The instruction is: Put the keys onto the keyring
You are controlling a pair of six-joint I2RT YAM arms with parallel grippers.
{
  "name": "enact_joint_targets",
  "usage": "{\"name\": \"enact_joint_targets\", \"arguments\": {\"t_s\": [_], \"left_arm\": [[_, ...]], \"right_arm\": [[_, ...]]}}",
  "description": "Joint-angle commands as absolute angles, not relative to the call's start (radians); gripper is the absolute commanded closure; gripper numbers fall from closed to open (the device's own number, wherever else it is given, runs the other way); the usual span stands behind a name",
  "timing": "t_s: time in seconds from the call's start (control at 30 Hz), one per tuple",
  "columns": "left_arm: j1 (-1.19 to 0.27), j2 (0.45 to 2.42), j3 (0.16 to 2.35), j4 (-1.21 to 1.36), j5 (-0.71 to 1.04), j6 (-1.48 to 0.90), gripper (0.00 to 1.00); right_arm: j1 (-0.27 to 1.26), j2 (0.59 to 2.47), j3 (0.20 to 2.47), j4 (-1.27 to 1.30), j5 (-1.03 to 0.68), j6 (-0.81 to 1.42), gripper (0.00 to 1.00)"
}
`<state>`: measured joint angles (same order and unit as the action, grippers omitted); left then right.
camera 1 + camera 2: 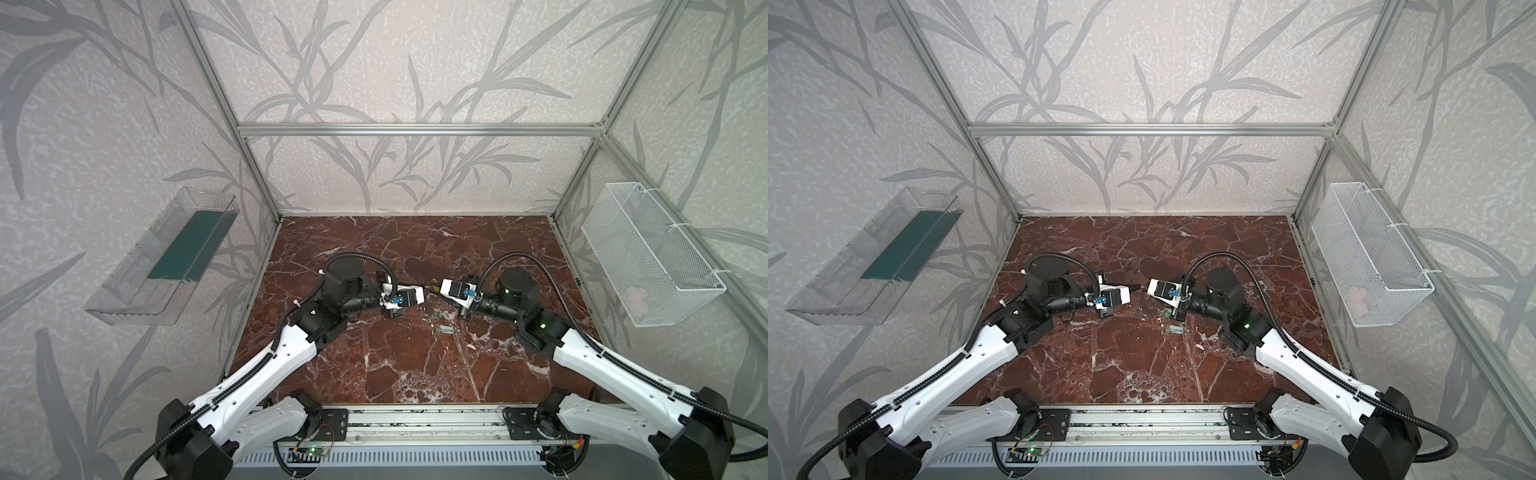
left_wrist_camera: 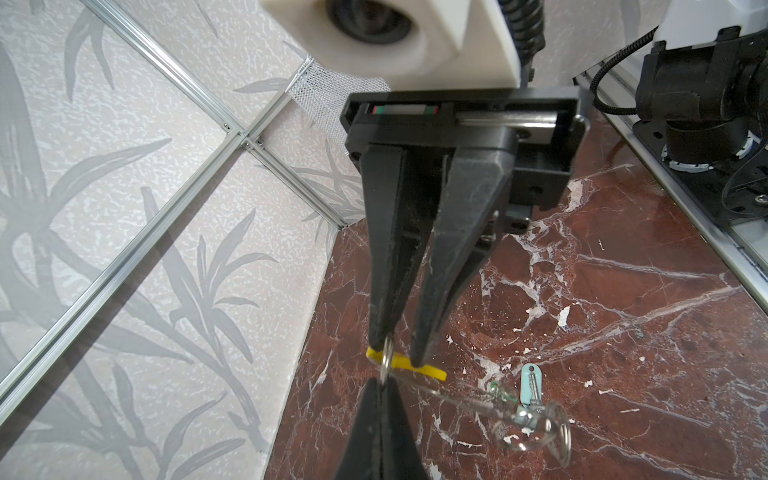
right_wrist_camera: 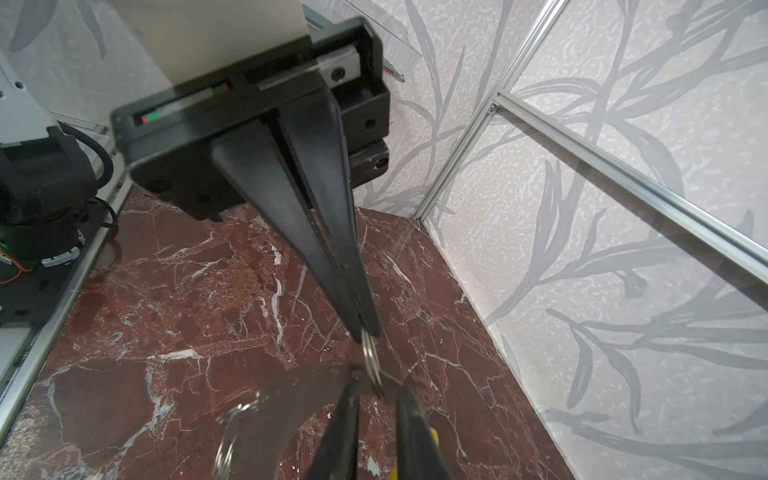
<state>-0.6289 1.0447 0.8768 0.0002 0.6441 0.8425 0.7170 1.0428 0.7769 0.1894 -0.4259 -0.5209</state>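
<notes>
Keyring point(image 2: 386, 362), thin grey hoop, aloft in clenched left gripper point(image 2: 381, 384), straddled by slightly parted right gripper point(image 2: 395, 355). Pale-green oblong keys point(image 1: 446, 329) loose on red marble table point(image 1: 395, 374), five o'clock from it. Ring readied, nothing threaded; next calls for fetching one key.

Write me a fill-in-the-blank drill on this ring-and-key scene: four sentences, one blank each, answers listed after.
1. The left gripper pinches the small silver metal ring with its jaws ___.
2. ___ of the two grippers touches the pale blue-green oblong key lying on the red-brown marble tabletop.
3. The plastic strip beside that ring is coloured ___.
4. The white wire-mesh basket hangs on the ___ side of both top views.
Missing words: shut; Neither; yellow; right.
</notes>
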Motion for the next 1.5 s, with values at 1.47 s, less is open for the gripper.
{"name": "enact_joint_targets", "arguments": {"t_s": [1.47], "left_arm": [[-0.617,1.002,0.747,0.269,0.581,0.432,0.70]], "right_arm": [[0.711,1.041,0.632,0.627,-0.440,-0.271,1.00]]}}
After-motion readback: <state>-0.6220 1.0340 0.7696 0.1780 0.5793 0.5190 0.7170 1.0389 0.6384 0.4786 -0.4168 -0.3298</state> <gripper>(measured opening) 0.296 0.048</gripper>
